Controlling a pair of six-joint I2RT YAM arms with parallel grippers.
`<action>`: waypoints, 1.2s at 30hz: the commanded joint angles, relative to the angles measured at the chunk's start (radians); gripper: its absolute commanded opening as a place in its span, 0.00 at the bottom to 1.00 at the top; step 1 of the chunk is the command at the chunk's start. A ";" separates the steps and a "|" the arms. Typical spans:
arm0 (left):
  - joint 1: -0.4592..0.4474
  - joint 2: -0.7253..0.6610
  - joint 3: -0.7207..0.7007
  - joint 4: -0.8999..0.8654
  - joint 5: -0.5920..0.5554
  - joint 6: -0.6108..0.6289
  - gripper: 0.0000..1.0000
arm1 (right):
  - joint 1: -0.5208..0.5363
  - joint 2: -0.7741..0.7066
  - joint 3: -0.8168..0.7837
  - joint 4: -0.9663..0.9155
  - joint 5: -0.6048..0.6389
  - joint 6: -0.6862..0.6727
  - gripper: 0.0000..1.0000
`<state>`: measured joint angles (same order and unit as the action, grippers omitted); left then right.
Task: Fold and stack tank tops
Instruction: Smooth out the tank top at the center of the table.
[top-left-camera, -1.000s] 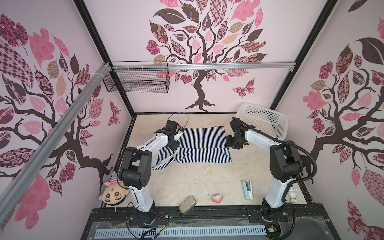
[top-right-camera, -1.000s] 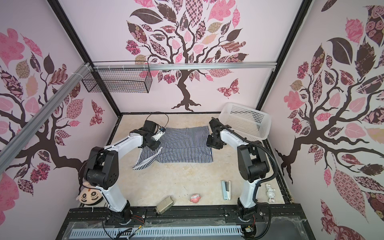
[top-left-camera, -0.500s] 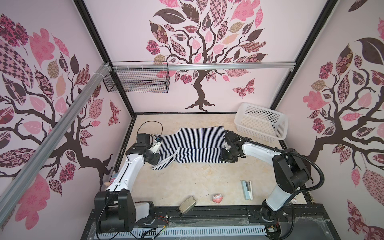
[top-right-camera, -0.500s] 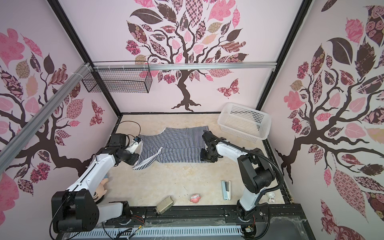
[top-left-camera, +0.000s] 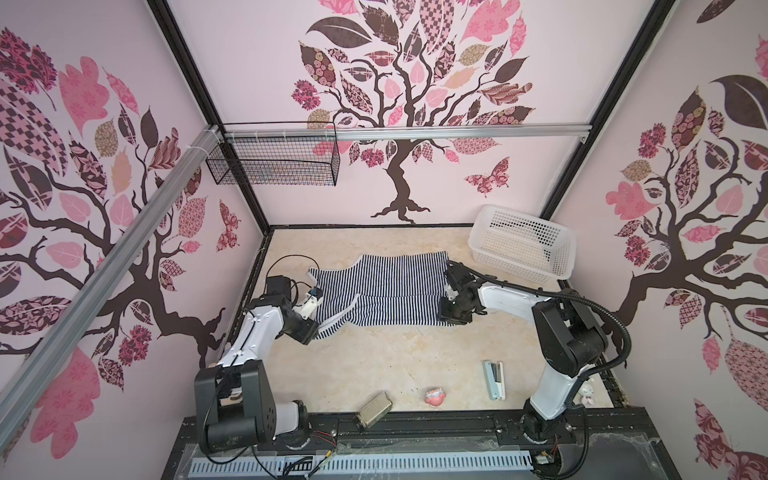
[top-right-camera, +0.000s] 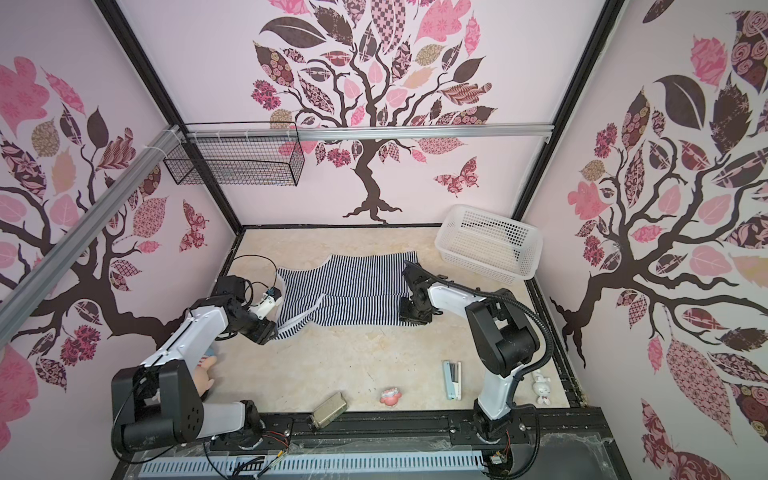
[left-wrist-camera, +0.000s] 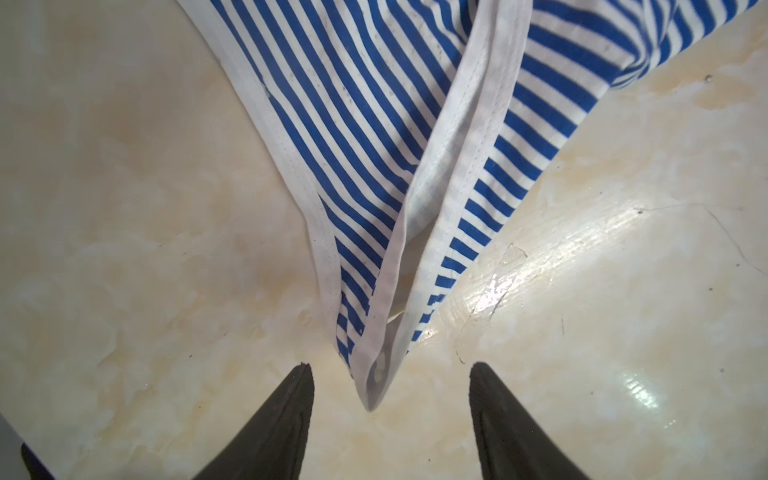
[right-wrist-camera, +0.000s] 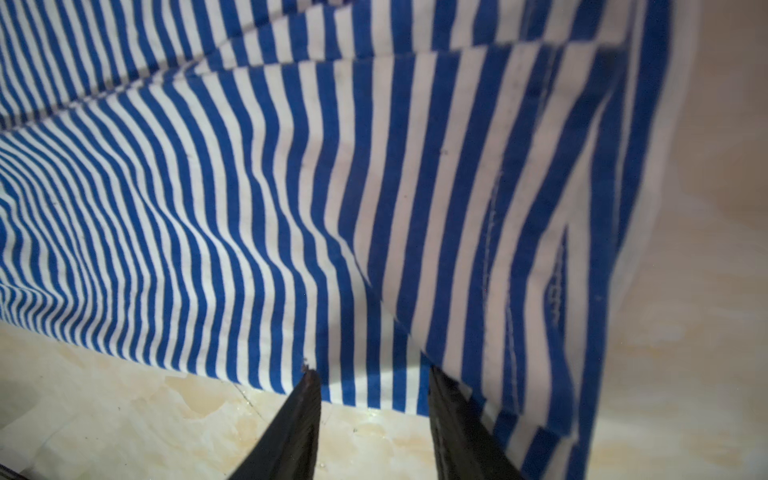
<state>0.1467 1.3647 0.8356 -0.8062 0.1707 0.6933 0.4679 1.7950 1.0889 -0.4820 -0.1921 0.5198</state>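
Now, table (top-left-camera: 374, 365): beige marbled top, walled in on three sides.
Tank top (top-left-camera: 386, 286): navy-and-white stripes, lying flat on the far half of the table between the two grippers. Straps point left, hem is to the right, and a crease runs left to right across it.
White basket (top-left-camera: 557, 257): far right corner, just beyond the hem and apart from it.
Wire basket (top-left-camera: 274, 166): hung on the far wall, at the left.
Left gripper (left-wrist-camera: 390, 368): jaws wide apart. The strap (left-wrist-camera: 415, 232) tip lies on the table between the fingertips, touching neither; nothing is gripped.
Right gripper (right-wrist-camera: 370, 372): at the near right hem corner, jaws part-way apart. Cloth spans the gap loosely and no pinch is seen.
Stapler (top-left-camera: 493, 379): near right, well clear of the cloth.
Small box (top-left-camera: 374, 409): at the near edge.
Pink trinket (top-left-camera: 435, 397): between the box and the stapler.
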 joint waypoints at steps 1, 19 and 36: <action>0.005 0.026 -0.009 0.008 0.025 0.038 0.62 | 0.000 0.029 0.026 -0.018 0.017 0.006 0.46; 0.061 0.139 0.019 0.086 0.012 0.041 0.29 | -0.002 0.044 0.066 -0.045 0.038 0.008 0.45; 0.143 0.237 0.160 -0.028 0.079 0.091 0.13 | -0.048 0.050 0.045 -0.084 0.090 -0.015 0.46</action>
<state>0.2821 1.5761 0.9684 -0.8032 0.2394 0.7639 0.4286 1.8263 1.1309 -0.5068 -0.1501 0.5159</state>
